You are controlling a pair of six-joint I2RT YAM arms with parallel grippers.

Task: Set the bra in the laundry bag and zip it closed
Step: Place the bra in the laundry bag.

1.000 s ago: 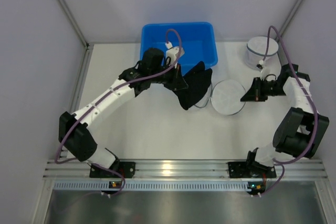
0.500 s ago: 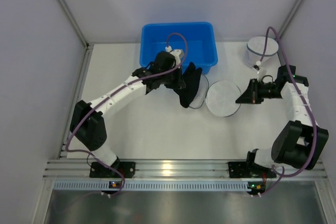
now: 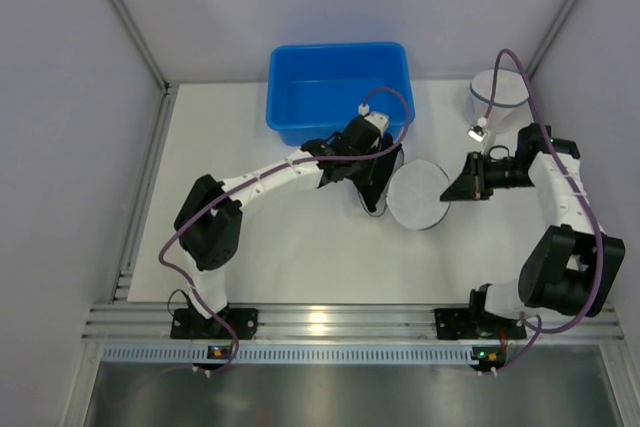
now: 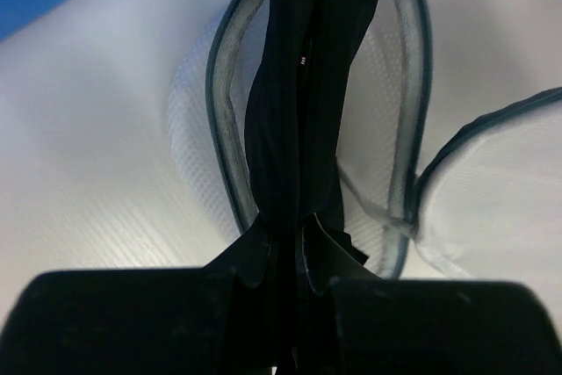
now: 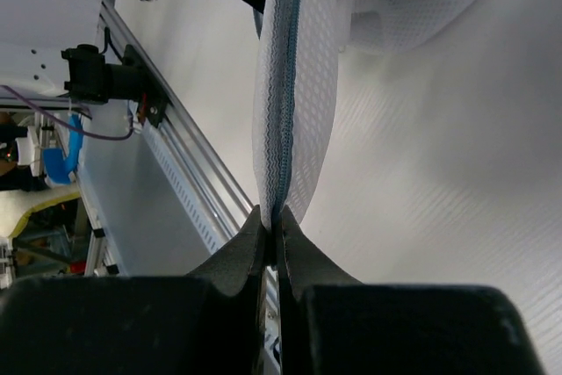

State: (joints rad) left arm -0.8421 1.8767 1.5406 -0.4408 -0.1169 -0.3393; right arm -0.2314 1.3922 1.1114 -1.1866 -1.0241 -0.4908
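Left claw [image 4: 294, 256], pinched on the black bra [image 4: 294, 85] dangling over the laundry bag's [image 4: 379, 120] open half, should sink it fully inside while right claw [image 5: 274, 221], clamped on the flap's [image 5: 294, 85] rim, holds that clear.

Near the middle of the surface [image 3: 280, 247], the left tool [image 3: 368, 163] grips the black bra [image 3: 378, 187], holding it over the open half of the white laundry bag [image 3: 420, 199]. The right tool [image 3: 452, 190] pinches the bag's right edge. A blue tub [image 3: 335, 87] sits at the far edge.
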